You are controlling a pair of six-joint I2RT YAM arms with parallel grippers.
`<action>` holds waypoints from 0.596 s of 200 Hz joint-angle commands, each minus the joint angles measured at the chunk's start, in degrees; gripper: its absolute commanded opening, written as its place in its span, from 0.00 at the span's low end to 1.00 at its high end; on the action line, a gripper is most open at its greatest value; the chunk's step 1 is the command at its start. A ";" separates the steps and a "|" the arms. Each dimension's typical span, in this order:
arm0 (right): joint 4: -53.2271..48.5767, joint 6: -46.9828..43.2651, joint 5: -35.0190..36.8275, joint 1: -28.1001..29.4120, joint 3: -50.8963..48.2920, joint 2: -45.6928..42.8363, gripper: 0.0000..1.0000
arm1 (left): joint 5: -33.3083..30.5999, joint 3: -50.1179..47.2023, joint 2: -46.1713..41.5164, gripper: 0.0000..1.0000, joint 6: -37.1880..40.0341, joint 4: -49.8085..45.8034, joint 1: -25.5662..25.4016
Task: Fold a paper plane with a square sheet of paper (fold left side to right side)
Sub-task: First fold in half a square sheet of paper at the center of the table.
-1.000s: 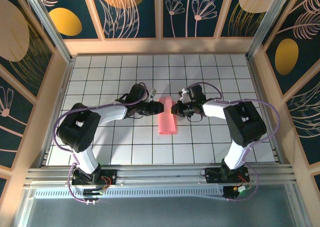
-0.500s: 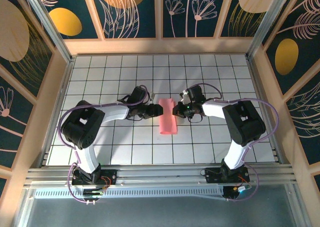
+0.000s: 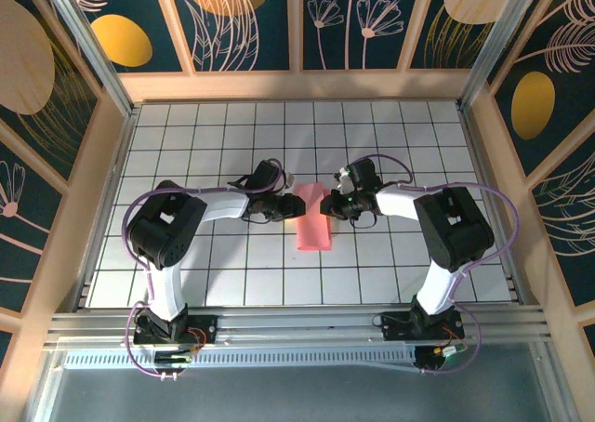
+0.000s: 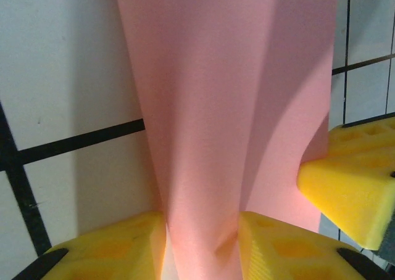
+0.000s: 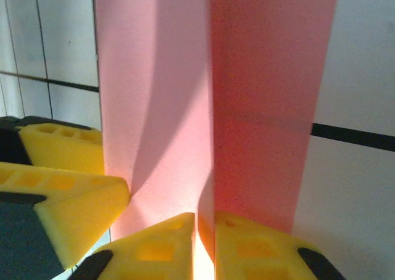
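Note:
The square sheet of paper (image 3: 314, 225), salmon-pink, lies mid-table folded into a narrow strip about two tiles long. My left gripper (image 3: 287, 205) meets its far end from the left, my right gripper (image 3: 326, 204) from the right. In the left wrist view the paper (image 4: 210, 95) rises as a ridge, and my left gripper (image 4: 200, 221) is part open around that ridge. In the right wrist view a flap of the paper (image 5: 265, 82) stands upright. Its edge sits in the thin lit slit of my right gripper (image 5: 205, 221), whose jaws are slightly apart.
White grid tiles (image 3: 390, 255) cover the table inside wooden walls (image 3: 297, 85). The other arm's yellow fingers (image 4: 352, 181) press the paper's right edge in the left wrist view. In the right wrist view the left arm's fingers (image 5: 68, 197) are close on the left.
My left jaws narrowed a little around the paper's ridge, and the left elbow swung right. My right jaws, shut before, have parted a little. The paper has barely shifted.

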 commanded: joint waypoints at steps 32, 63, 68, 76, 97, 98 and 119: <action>-6.72 -2.74 6.28 -2.12 1.50 -5.23 0.35 | -5.94 1.92 2.99 0.38 1.61 -7.68 -1.52; -9.00 -3.86 10.76 -4.69 0.57 -9.02 0.45 | -7.71 2.72 3.07 0.42 2.04 -9.67 -2.19; -9.10 -3.94 11.07 -5.12 0.38 -9.55 0.46 | -7.89 2.91 3.04 0.43 2.08 -9.93 -2.40; -9.11 -4.04 11.45 -5.84 -0.08 -10.26 0.47 | -8.30 3.32 3.19 0.44 2.23 -10.49 -2.75; -8.69 -4.13 11.73 -7.34 -1.37 -11.79 0.48 | -9.13 4.66 3.87 0.45 2.70 -11.92 -3.83; -8.64 -4.13 11.73 -7.38 -1.40 -11.82 0.48 | -9.18 4.72 3.91 0.45 2.73 -12.00 -3.86; -8.52 -4.30 11.90 -8.18 -2.27 -12.62 0.48 | -9.33 5.70 4.60 0.46 3.14 -12.81 -4.40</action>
